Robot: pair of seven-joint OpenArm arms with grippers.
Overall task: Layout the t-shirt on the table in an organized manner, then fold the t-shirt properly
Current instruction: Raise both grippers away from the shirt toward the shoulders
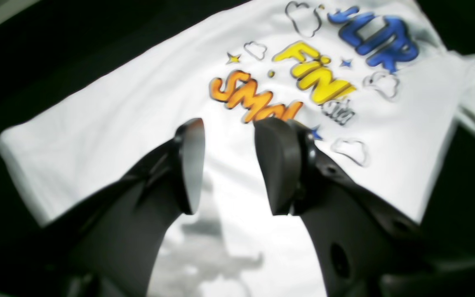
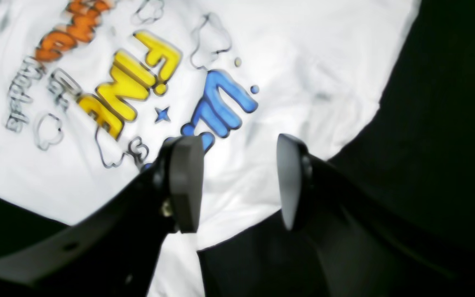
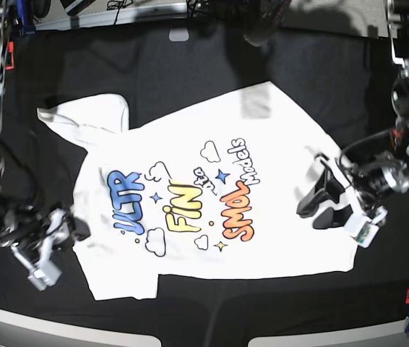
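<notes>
The left gripper [image 1: 229, 165] hangs over the white cloth with its jaws apart and nothing between them; in its wrist view only bright fabric shows through the gap, just below the orange lettering. In the base view this gripper [image 3: 325, 206] sits at the right of the frame, above the hem end of the t-shirt [image 3: 212, 210]. The right gripper [image 2: 239, 181] is likewise spread and empty, poised over the shirt's edge at the lower centre of its own view, where white cloth meets black. From overhead it [image 3: 60, 235] appears at the lower left, beside the shoulder end.

The shirt lies print-up across the middle of the table [image 3: 190, 72], turned sideways, collar end to the left of the frame and hem to the right. The body looks mostly flat. The upper-left sleeve [image 3: 82, 116] is bunched and skewed, and the lower-left sleeve [image 3: 121, 278] juts toward the bottom of the frame.

To my eye the laying-out is not finished. Doing it well probably means each gripper pinching only the top edge of cloth at its own end, then drawing outward gently and evenly so the body stays square. The bunched sleeve wants spreading before any fold; folding over it would trap the wrinkle. Grabbing too deep risks dragging the black table cover along.
</notes>
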